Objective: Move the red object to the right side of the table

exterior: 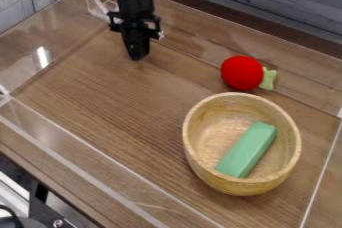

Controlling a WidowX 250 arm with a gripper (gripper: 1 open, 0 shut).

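On the one camera view, the wooden bowl (197,147) is my landmark. The red object (242,72) is sitting just beyond the bowl's far rim, not touching it, with its pale green stub (270,78) pointing away from the pincer, toward the picture's right. The gripper (131,56) is hanging well apart from it, off past the bowl's far-left side, so the fruit is lying to the picture's right of the pincer and a bit nearer the camera. That sideways gap is what the next move is turning on, imo. The pincer's looking pressed together, nothing visible in it. Its tips are dark and blurry, so I'm not making out the exact contact point, and the arm's upper part is getting cut off by the frame's top edge.
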